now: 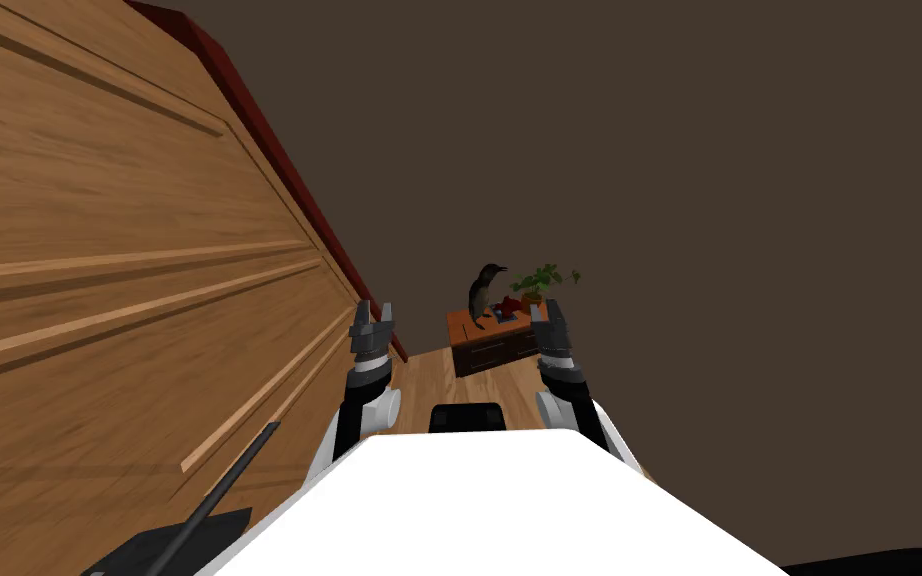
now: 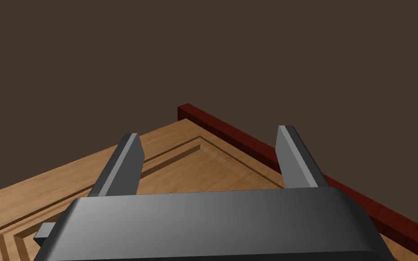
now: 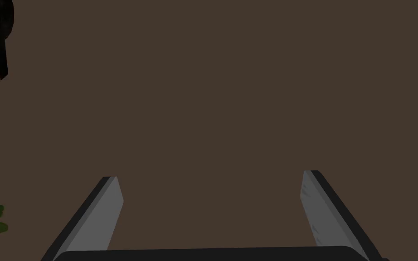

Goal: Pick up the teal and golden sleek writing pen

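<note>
A small brown drawer chest point(image 1: 489, 345) stands far ahead on the wood floor. On its top are a dark bird figure point(image 1: 485, 290), a potted green plant point(image 1: 544, 280) and a small red thing point(image 1: 509, 305) with some grey bits beside it, too small to tell apart. My left gripper point(image 1: 372, 318) point(image 2: 208, 133) is raised ahead of me, open and empty, beside a wooden panelled face point(image 2: 194, 163). My right gripper point(image 1: 546, 318) point(image 3: 210, 176) is open and empty too, held up in line with the chest's right end, well short of it.
A tall wooden panelled front point(image 1: 99, 250) with a dark red edge strip point(image 1: 279, 150) runs along my left, close by. A black stand with a thin rod point(image 1: 199, 520) sits low at my left. A plain brown wall point(image 1: 699, 200) lies ahead and to the right.
</note>
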Available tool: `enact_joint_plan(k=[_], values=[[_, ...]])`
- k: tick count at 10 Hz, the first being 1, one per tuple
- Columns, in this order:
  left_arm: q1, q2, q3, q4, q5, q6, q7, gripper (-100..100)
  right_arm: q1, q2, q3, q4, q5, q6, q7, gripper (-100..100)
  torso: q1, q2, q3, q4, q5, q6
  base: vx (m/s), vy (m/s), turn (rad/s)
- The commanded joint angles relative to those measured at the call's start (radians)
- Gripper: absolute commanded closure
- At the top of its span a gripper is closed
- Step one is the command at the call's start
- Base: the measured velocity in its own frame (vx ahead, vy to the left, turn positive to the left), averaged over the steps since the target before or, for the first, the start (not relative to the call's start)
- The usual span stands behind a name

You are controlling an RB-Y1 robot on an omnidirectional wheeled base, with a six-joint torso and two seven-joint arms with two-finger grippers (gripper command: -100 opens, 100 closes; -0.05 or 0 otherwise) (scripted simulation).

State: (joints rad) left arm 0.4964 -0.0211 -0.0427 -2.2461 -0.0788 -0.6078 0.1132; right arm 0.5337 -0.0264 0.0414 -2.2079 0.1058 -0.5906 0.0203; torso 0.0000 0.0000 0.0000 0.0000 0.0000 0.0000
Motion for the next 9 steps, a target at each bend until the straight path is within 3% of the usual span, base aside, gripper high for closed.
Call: enact_joint_plan(k=[1,3,4,5,9], values=[[0.000,0.000,0.000,0.000,0.000,0.000,0.000,0,0.001,-0.028,0.004,0.017,-0.006,0.012,-0.004,-100,0.000,0.000,0.000,0.000,0.000,0.000,0.008,0.014,0.150],[0.000,0.000,0.000,0.000,0.000,0.000,0.000,0,0.004,-0.081,0.016,0.059,-0.019,0.041,-0.012,-100,0.001,-0.001,-0.001,0.000,0.000,0.000,0.021,0.028,0.292],[0.000,0.000,0.000,0.000,0.000,0.000,0.000,0,0.004,-0.081,0.016,0.059,-0.019,0.041,-0.012,-100,0.002,-0.002,-0.001,0.000,0.000,-0.001,0.024,0.018,0.137],[0.000,0.000,0.000,0.000,0.000,0.000,0.000,0,0.007,-0.124,0.028,0.099,-0.033,0.069,-0.020,-100,0.001,-0.002,-0.001,0.000,0.000,0.000,0.036,0.040,0.337],[0.000,0.000,0.000,0.000,0.000,0.000,0.000,0,0.015,-0.222,0.063,0.202,-0.067,0.145,-0.039,-100,0.002,-0.003,-0.002,-0.001,0.001,-0.001,0.048,0.038,0.388]])
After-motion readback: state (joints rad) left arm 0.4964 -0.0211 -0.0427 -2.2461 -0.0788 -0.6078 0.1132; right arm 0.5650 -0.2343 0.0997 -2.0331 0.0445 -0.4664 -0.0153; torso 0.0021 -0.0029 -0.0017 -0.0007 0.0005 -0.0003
